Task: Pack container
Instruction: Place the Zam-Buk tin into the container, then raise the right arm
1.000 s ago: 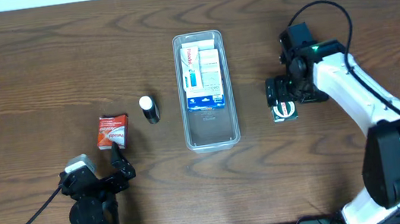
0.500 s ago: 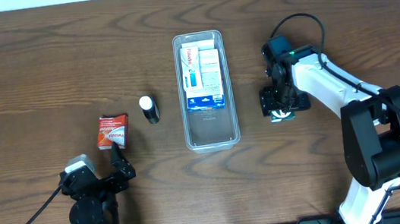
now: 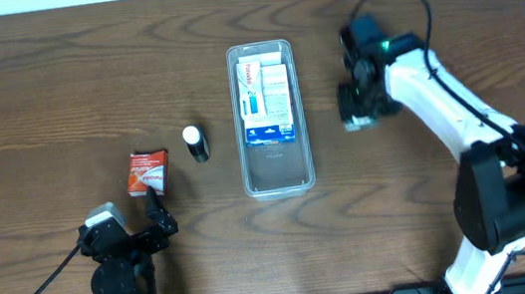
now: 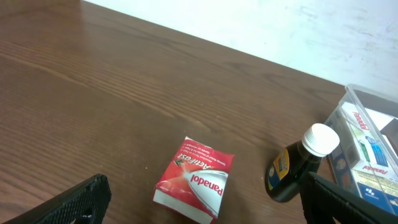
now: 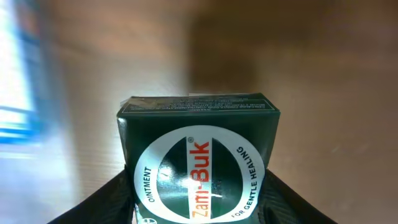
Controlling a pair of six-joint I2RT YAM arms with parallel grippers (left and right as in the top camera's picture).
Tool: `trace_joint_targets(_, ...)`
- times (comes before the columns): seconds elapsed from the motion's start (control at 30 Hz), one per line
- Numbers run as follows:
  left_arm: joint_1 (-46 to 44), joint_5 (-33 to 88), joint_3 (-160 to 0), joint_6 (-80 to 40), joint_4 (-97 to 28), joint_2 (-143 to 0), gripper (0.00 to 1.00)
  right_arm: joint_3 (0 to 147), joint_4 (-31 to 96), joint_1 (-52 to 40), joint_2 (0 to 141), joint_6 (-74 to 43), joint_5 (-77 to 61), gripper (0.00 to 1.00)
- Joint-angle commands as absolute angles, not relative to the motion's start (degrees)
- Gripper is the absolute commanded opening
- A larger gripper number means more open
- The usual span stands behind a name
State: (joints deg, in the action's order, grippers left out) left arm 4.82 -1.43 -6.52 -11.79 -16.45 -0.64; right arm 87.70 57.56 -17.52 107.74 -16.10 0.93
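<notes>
**A:** Where does the container (image 3: 277,173) sit?

**B:** In the middle of the table (image 3: 54,82), its long side running away from the arms; it is clear plastic with rounded corners; white and blue boxes (image 3: 266,101) fill its far half, and the near half is bare.

**A:** And the right arm (image 3: 437,95)?

**B:** It reaches in from the right and ends near the container's far half, apart from its wall; the right jaws are closed on a green Zam-Buk box (image 5: 198,168); in the wrist view the dark fingers (image 5: 106,199) press against both sides of the box, and its round white label faces the camera; everything behind the box is blurred, so I cannot tell whether it touches the table.

**A:** What about the left side?

**B:** The left arm (image 3: 116,260) is at the near edge, well apart from the container; the left jaws are spread wide with nothing between them; their dark fingertips (image 4: 74,199) show only at the bottom corners of the wrist view.

**A:** What lies in front of them?

**B:** A red Panadol box (image 4: 193,180) lies flat on the table, near the jaws; to its right a dark bottle (image 4: 297,168) with a white cap looks to stand upright, between the red box and the container, touching neither; the container's corner, with its boxes, shows at the right edge of that view.
</notes>
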Motion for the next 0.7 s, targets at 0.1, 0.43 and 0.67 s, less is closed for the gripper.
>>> trace_joint_targets(0.1, 4.9, -0.8, -5.2, -11.7, -17.0, -0.6, 0.98, 101.8, 56.5, -24.5, 103.4, -17.0, 1.0, 0.56)
trace_joint_targets(0.43, 4.9, -0.8, -5.2, -11.7, -17.0, -0.6, 0.98, 101.9, 46.2, -33.1, 111.6, -24.2, 1.3, 0.60)
trace_joint_targets(0.67, 4.9, -0.8, -5.2, -11.7, -17.0, -0.6, 0.98, 102.0, 45.7, -34.0, 119.9, -27.0, 2.4, 0.58)
